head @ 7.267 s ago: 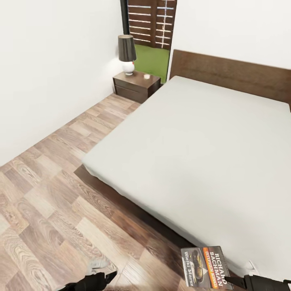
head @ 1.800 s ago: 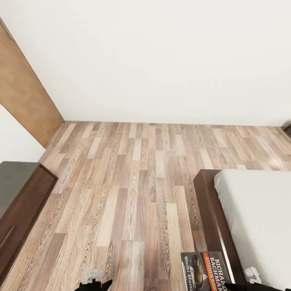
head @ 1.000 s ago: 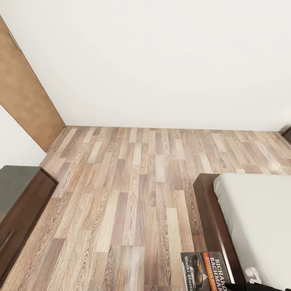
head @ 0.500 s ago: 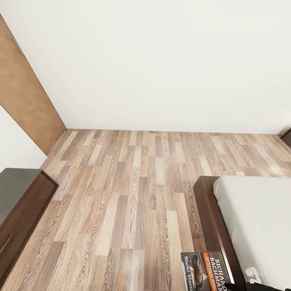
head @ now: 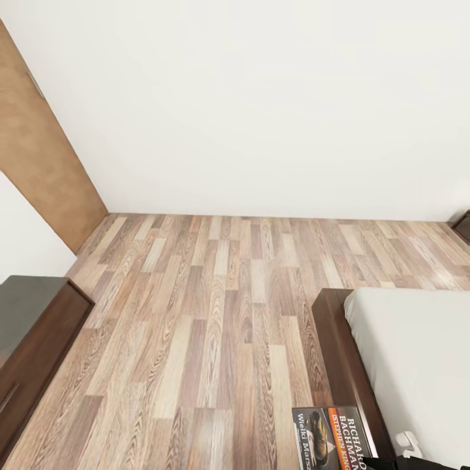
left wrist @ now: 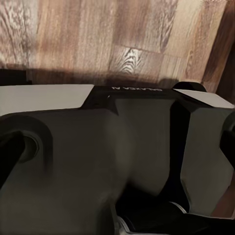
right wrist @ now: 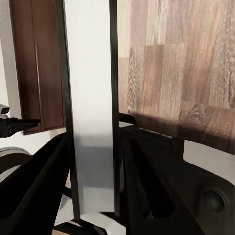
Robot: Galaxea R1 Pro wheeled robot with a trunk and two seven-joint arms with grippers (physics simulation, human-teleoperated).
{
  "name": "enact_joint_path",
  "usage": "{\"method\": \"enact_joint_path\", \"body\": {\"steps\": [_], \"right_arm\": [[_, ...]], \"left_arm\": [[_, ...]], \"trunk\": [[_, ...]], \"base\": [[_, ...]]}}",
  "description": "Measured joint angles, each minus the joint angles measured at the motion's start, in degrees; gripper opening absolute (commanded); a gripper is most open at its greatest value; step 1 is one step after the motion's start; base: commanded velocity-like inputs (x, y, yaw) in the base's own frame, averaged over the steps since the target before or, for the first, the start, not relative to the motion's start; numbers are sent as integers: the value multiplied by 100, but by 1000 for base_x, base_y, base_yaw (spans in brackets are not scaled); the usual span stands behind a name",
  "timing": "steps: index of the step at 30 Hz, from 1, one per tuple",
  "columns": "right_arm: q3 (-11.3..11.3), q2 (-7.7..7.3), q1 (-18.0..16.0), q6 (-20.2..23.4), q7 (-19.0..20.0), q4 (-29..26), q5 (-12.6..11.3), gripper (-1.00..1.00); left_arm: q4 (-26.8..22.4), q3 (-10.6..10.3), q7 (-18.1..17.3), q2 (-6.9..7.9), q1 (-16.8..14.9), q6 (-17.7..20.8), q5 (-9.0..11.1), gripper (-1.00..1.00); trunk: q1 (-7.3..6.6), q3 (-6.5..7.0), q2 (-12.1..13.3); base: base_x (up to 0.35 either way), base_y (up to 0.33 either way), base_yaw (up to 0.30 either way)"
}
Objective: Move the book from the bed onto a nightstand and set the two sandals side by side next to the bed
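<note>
My right claw (right wrist: 93, 161) is clamped on the book (head: 333, 436), its fingers (right wrist: 44, 186) pressing either side of the pale page block, and I hold it out over the floor (head: 215, 313) just beside the near corner of the bed (head: 405, 352). It seems light and thin but stiff, with a slick cover, so I grip deep. Whether my left claw is apart, I cannot tell.
</note>
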Motion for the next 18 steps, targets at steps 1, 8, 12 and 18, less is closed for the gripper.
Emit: {"method": "enact_joint_path", "body": {"steps": [1, 8, 12, 18], "right_arm": [[1, 0, 0, 0, 0, 1, 0, -100], [1, 0, 0, 0, 0, -3, 0, -100], [0, 0, 0, 0, -3, 0, 0, -100], [0, 0, 0, 0, -1, 1, 0, -100]], "left_arm": [[1, 0, 0, 0, 0, 1, 2, 100], [1, 0, 0, 0, 0, 1, 1, 100], [0, 0, 0, 0, 0, -1, 3, 100], [0, 0, 0, 0, 0, 0, 1, 100]], "trunk": [[0, 9, 0], [0, 75, 0], [0, 112, 0], [0, 169, 0]], "base": [[0, 0, 0], [0, 0, 0], [0, 0, 0], [0, 0, 0]]}}
